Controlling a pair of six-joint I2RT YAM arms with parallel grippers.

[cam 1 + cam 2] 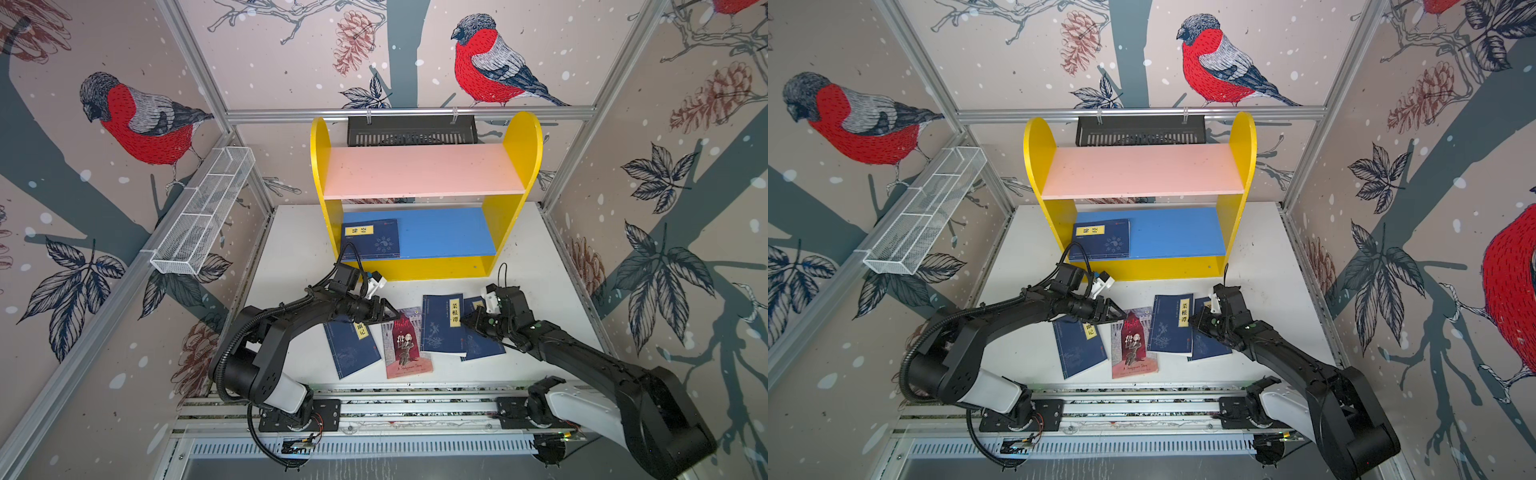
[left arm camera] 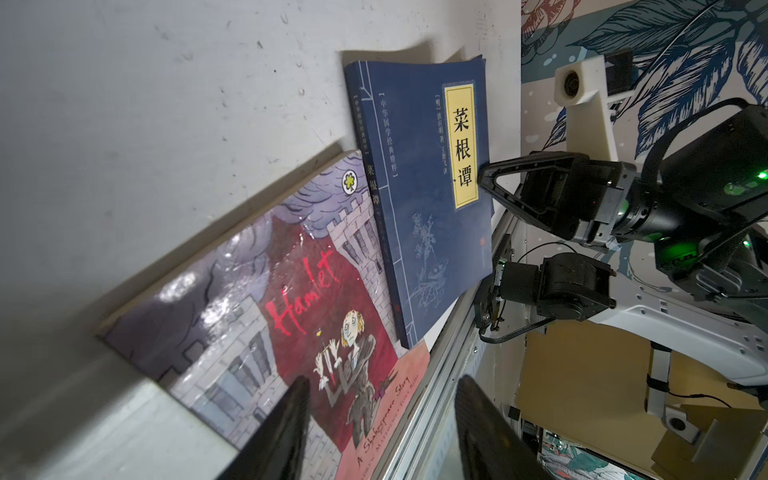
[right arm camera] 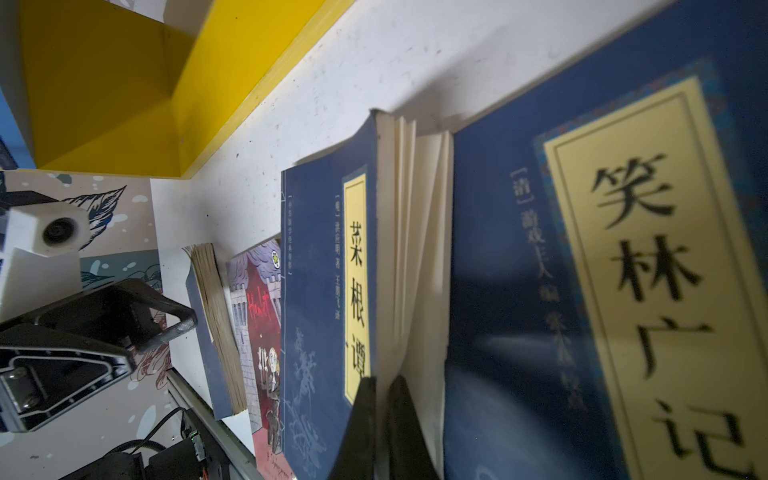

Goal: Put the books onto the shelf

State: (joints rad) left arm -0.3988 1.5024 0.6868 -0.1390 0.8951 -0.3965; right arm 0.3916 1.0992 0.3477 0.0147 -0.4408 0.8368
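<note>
The shelf (image 1: 521, 137) stands at the back with one navy book (image 1: 371, 239) lying on its blue lower board (image 1: 449, 232). On the table lie a navy book (image 1: 351, 347), the red-and-grey Hamlet (image 1: 405, 345), a navy book with a yellow label (image 1: 438, 328) and another navy book (image 1: 484, 347) partly beneath it. My right gripper (image 3: 382, 380) is shut on the labelled book's (image 3: 324, 291) open edge, pinching the cover and a few fanned pages. My left gripper (image 2: 385, 379) hovers open above Hamlet (image 2: 291, 299), holding nothing.
A white wire-mesh tray (image 1: 203, 212) hangs on the left wall. A black slotted basket (image 1: 411, 131) hangs behind the shelf. The arms' mounting rail (image 1: 415, 405) runs along the table's front edge, close to the books.
</note>
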